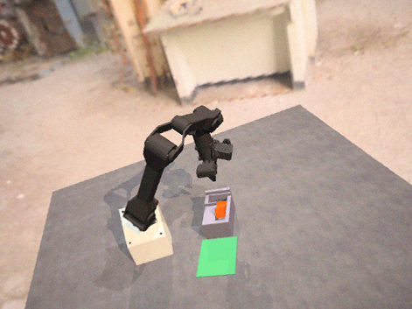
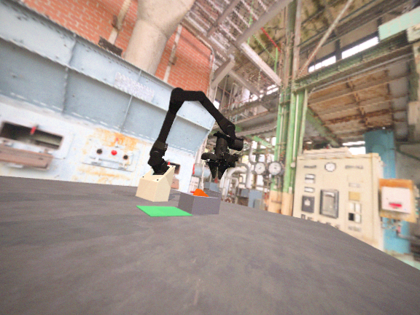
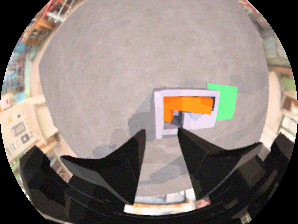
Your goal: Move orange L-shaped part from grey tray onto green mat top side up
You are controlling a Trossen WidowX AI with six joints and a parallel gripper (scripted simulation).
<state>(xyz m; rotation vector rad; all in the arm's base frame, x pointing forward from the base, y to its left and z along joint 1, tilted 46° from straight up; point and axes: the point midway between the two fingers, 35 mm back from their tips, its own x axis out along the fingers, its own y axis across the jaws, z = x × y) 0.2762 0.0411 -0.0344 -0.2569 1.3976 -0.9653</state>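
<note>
Grey table; orange rise, exterior-only.Grey tabletop; orange part's L wrist-view only.

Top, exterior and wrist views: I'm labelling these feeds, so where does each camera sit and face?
Top: above the table's near side, angled down over the tray and green mat; whole arm visible.
Exterior: just above the table, looking nearly level across it; whole arm in profile.
Wrist: on the arm by the gripper, facing past its fingers towards the tray; only the gripper shows.
Top and exterior share the cream base block.
</note>
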